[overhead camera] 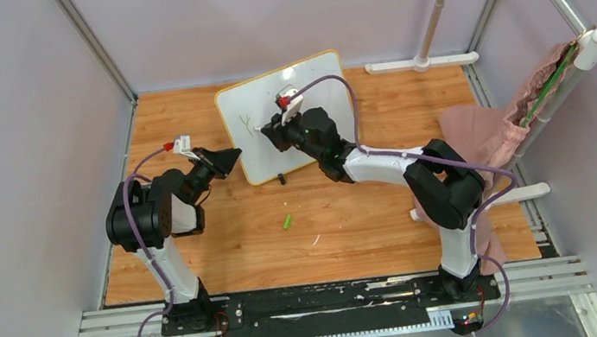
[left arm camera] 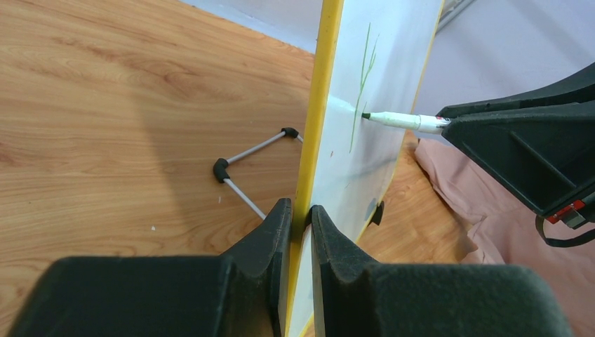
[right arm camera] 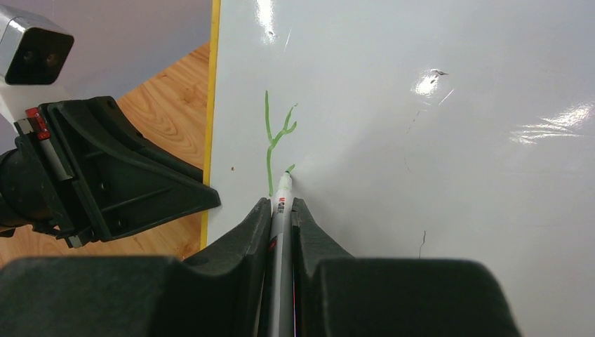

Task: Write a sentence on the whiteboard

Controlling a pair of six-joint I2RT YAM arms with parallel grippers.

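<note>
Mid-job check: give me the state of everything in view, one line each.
Whiteboard: standing tilted, left edge clamped.
Sentence: only a green Y and a small tick written.
Marker: uncapped, tip on the whiteboard.
Cap: off, lying on the table.
Left gripper: shut on the whiteboard edge.
Right gripper: shut on the marker.

whiteboard (overhead camera: 306, 89): tilted | left end effector (overhead camera: 236, 154): at its left edge
</note>
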